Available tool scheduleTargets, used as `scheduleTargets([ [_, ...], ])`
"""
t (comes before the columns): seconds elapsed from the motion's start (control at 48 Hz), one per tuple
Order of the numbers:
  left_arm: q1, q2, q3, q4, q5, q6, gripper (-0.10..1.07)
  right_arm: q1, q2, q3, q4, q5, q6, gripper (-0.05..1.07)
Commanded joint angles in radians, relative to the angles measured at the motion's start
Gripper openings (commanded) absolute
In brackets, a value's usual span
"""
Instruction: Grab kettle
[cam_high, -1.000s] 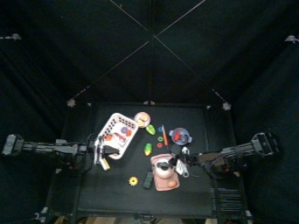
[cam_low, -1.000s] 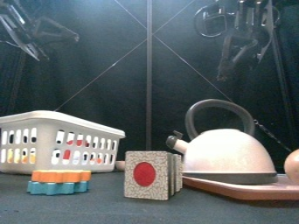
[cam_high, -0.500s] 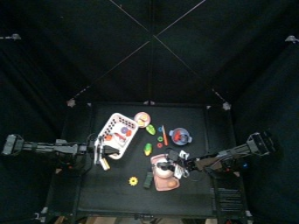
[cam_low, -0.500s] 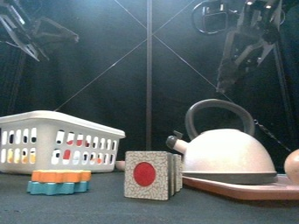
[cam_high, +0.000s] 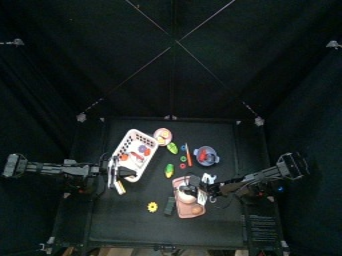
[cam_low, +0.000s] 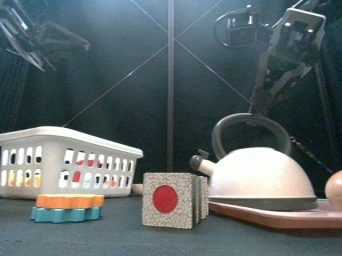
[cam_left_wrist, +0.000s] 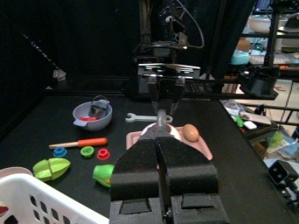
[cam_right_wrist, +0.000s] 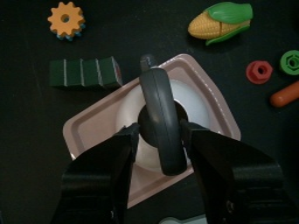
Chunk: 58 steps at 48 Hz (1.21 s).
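The small whitish-grey kettle (cam_low: 262, 176) with its dark arched handle (cam_right_wrist: 158, 105) stands on the salmon-pink board (cam_low: 287, 213) at the table's front right. From above it shows on the board (cam_high: 189, 204), with my right gripper (cam_high: 202, 186) over it. In the right wrist view, my right gripper (cam_right_wrist: 163, 173) is open, with one jaw on each side of the kettle's top and not closed on it. In the front view it (cam_low: 274, 78) hangs above the handle. My left gripper (cam_high: 118, 178) is shut and empty beside the white basket (cam_high: 134, 150).
A block with a red circle (cam_low: 171, 198) and a stacked orange and blue gear (cam_low: 67, 207) lie at the front. A blue-rimmed dish (cam_high: 206, 155), green toy pieces (cam_high: 171, 168) and an orange-handled toy knife lie mid-table.
My right gripper has moved left over the kettle and come down towards its handle. The left arm has not moved.
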Motion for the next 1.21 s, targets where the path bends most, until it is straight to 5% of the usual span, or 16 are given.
scheduleTargets([
  [0.0,0.003,0.003,-0.014,0.000,-0.006,0.000,0.02,-0.008,-0.002,-0.008,-0.003,-0.003,0.000,0.80],
  [0.646,0.009,0.003,-0.009,0.000,-0.006,0.000,0.02,-0.043,0.000,-0.008,-0.003,-0.005,-0.002,0.61],
  [1.188,0.011,0.003,-0.008,0.000,-0.006,0.000,0.02,-0.043,-0.086,-0.017,-0.043,-0.006,-0.005,0.61],
])
